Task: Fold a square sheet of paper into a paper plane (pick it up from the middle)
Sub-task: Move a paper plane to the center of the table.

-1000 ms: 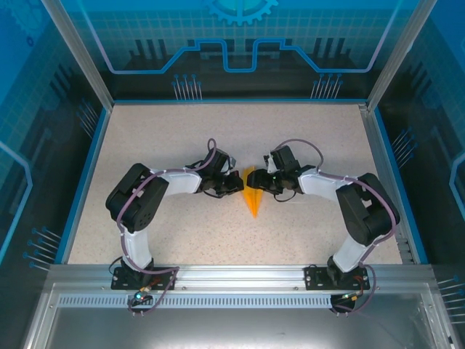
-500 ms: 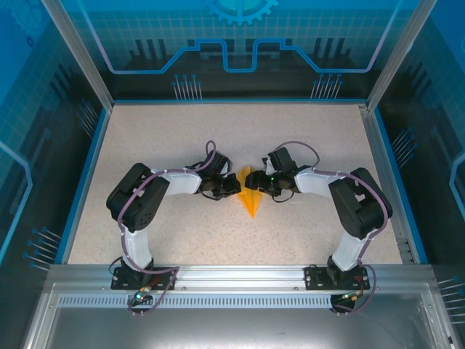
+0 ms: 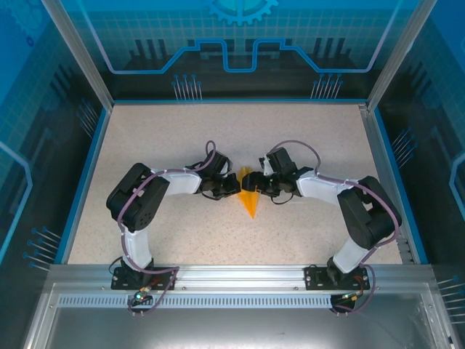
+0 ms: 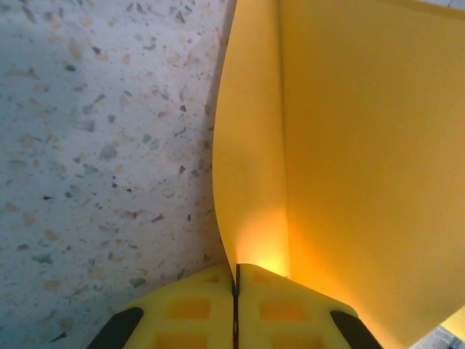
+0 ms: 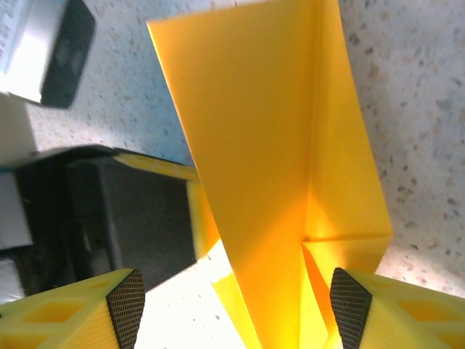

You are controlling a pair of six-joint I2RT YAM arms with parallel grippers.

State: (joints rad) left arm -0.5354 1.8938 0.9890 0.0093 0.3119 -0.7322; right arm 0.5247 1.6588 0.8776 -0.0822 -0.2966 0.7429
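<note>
Mid-way across the speckled bench [image 3: 160, 138], your left hand [image 3: 234, 187] is closed. Its yellow fingers [image 4: 196, 313] are pressed together and pinch one edge of the orange-yellow folded paper dart [image 3: 251, 198]. The dart sits between the two hands near the bench centre, creased lengthwise, with its pointed tip toward the near edge of the bench. Just right of it, your right hand [image 3: 256, 182] has its jaws spread wide with the creased paper between the dark pads [image 5: 347, 305]; you cannot tell whether that pad touches the fold.
</note>
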